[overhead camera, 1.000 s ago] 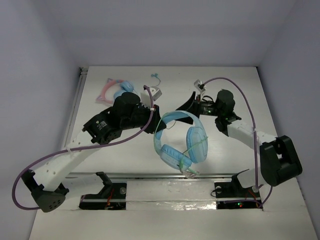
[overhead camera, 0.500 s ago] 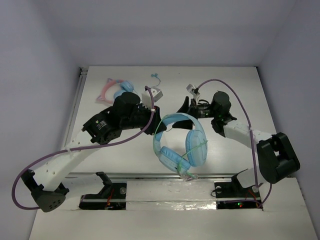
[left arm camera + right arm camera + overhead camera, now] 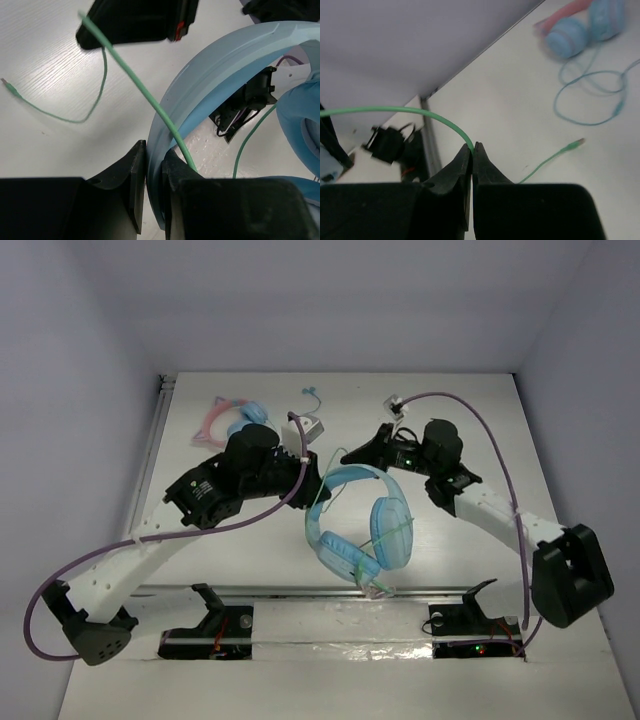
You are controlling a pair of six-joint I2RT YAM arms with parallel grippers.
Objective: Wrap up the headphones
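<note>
The large light-blue headphones (image 3: 390, 531) hang tilted above the table's middle, with the thin green cable (image 3: 400, 528) crossing one cup. My left gripper (image 3: 316, 474) is shut on the blue headband (image 3: 225, 65), which sits edge-on between its jaws (image 3: 154, 175). My right gripper (image 3: 348, 455), just right of the left one, is shut on the green cable (image 3: 410, 110), pinching it at its fingertips (image 3: 472, 146). From there the cable (image 3: 135, 75) runs slack to the headband. Its free plug end (image 3: 572, 145) hangs in the air.
Pink-banded cat-ear headphones (image 3: 228, 418) and thin teal earbuds (image 3: 311, 393) lie at the back left. A small grey-white box (image 3: 311, 427) sits behind the left gripper. A metal rail (image 3: 300, 591) runs along the near edge by the arm bases.
My right gripper, open a second ago, has closed on the green cable and shifted slightly left. The left gripper keeps its hold on the headband; the headphones have barely moved.
</note>
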